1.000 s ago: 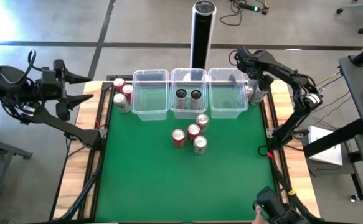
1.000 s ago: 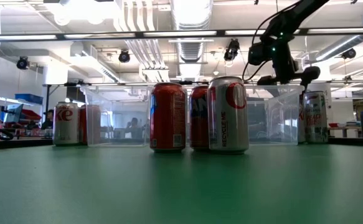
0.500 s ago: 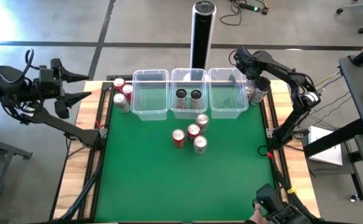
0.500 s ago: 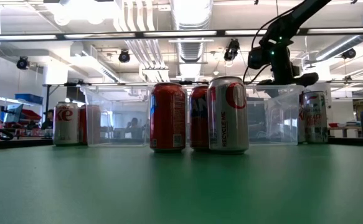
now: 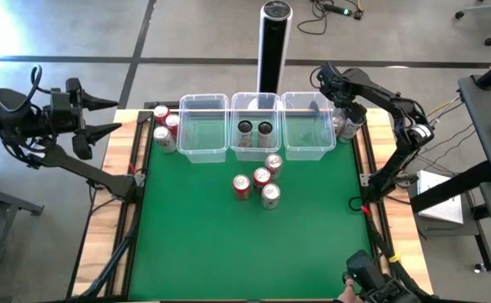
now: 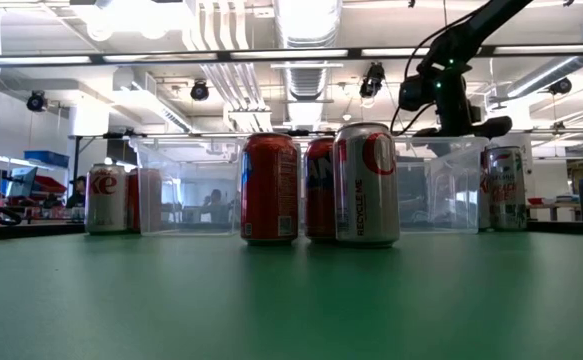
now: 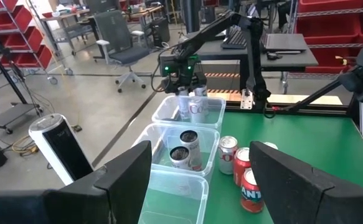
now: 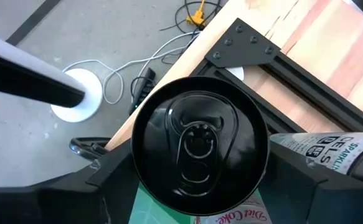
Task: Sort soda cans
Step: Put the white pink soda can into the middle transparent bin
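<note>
From above, three clear bins are seen in a row, and the middle bin (image 5: 255, 126) is taken as the landmark: two dark cans (image 5: 254, 129) stand inside it, four cans (image 5: 262, 179) are clustered on the green mat just in front of it, three cans (image 5: 165, 126) stand beyond the bin on one side, and the right gripper (image 5: 343, 114) is held over more cans past the bin on the other side. The left gripper (image 5: 102, 118) is parked well off the table, its fingers spread apart. In the low view, the red Fanta can (image 6: 270, 188) and the Diet Coke can (image 6: 367, 185) are seen standing upright before the bins, with the right arm raised behind them. In the left wrist view, the right gripper is seen far beyond the middle bin, with silver-white cans (image 7: 190, 106) just under it. In the right wrist view, a dark-topped can (image 8: 200, 148) is framed between the two fingers; whether it is clamped cannot be told. If the grip is loose or off-centre, the can could be dropped, or the neighbouring silver-white can (image 8: 330, 149) touching it could be knocked over.
</note>
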Controlling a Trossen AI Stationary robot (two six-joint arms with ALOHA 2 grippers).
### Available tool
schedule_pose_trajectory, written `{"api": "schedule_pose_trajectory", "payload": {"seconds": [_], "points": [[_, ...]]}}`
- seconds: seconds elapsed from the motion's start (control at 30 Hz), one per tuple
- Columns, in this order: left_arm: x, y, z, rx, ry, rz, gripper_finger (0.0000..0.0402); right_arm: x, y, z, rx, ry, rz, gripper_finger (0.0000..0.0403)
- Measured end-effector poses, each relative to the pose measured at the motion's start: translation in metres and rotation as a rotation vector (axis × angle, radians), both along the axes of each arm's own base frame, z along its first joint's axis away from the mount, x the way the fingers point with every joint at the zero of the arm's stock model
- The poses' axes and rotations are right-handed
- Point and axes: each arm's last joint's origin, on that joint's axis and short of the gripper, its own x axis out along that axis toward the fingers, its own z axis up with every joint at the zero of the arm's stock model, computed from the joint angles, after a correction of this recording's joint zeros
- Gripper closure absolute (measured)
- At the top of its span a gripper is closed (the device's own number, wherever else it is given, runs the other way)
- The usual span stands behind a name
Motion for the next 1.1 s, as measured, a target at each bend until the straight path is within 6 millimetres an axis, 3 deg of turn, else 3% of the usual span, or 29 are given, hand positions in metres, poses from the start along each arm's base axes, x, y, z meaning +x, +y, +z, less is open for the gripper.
{"api": "schedule_pose_trajectory", "payload": {"seconds": [0.37,0.77,0.93,1.1], "points": [[-0.003,0.001,0.0,0.015,0.001,-0.005,0.0148,0.012,0.012,0.043,-0.135,0.102,0.078,0.0147],[-0.003,0.001,0.003,0.032,-0.03,-0.011,0.0148,0.051,0.034,0.139,-0.465,0.279,0.267,0.0149],[-0.003,0.002,0.005,0.058,-0.039,0.015,0.0148,0.087,0.044,0.167,-0.548,0.198,0.511,0.0148],[-0.003,0.002,0.01,0.097,-0.079,0.034,0.0148,0.131,0.051,0.169,-0.543,0.054,0.83,0.0148]]}}
